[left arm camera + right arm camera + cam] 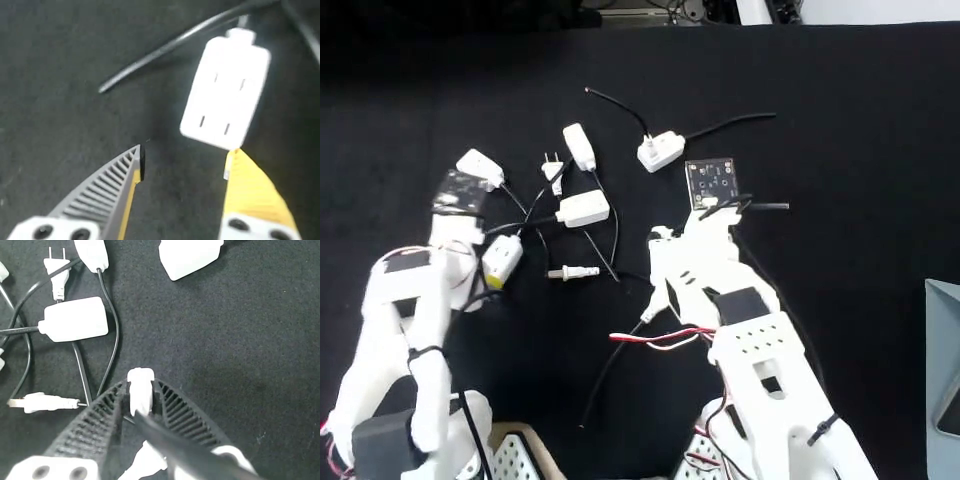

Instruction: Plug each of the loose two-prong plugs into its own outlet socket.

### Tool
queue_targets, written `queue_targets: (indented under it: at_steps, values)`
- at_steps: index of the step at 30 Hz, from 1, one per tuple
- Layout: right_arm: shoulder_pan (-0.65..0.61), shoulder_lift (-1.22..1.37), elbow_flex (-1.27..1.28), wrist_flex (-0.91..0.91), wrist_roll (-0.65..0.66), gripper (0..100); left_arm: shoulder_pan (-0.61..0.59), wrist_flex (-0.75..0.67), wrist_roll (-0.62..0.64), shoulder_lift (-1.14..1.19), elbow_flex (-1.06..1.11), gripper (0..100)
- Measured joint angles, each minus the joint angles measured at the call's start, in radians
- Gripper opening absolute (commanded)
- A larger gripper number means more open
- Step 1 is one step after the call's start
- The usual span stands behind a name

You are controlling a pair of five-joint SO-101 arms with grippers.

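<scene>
Your right claw [140, 391] was clamped on a white two-prong plug [140, 379] near the middle of the black table [240, 340]. Your left claw [185, 152] stood open just beside a white outlet socket [225, 95]. Another loose plug [44, 402] lay nearby.

left hand [182, 160]: spread wide, seemingly low; right hand [140, 390]: clamped tight

Robotics lab bench: black cloth-covered table [860, 120], white plastic arm [770, 370] with exposed wires [660, 338].
</scene>
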Motion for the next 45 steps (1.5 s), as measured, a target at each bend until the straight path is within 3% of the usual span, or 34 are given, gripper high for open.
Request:
queue_targets:
  at_steps: [7, 13, 21, 29, 37, 45]
  values:
    - [-0.011, 0.0, 0.0, 0.0, 0.0, 1.5, -0.032, 0.184, 0.0, -0.16, -0.003, 27]
    - [-0.17, 0.002, -0.011, 0.0, 0.078, 1.4, -0.078, 0.29, 0.044, -0.434, 0.031, 27]
    - [-0.394, 0.06, -0.146, 0.0, 0.193, 1.4, -0.276, 0.203, 0.12, -0.698, 0.264, 27]
    - [-0.534, 0.42, -0.39, -0.098, 0.273, 1.2, -0.347, 0.114, 0.258, -0.761, 0.361, 27]
    - [-0.585, 0.784, -0.646, -0.124, 0.353, 1.2, -0.367, 0.11, 0.281, -0.763, 0.361, 27]
    - [-0.597, 0.919, -0.778, -0.08, 0.404, 1.2, -0.367, 0.106, 0.285, -0.763, 0.376, 27]
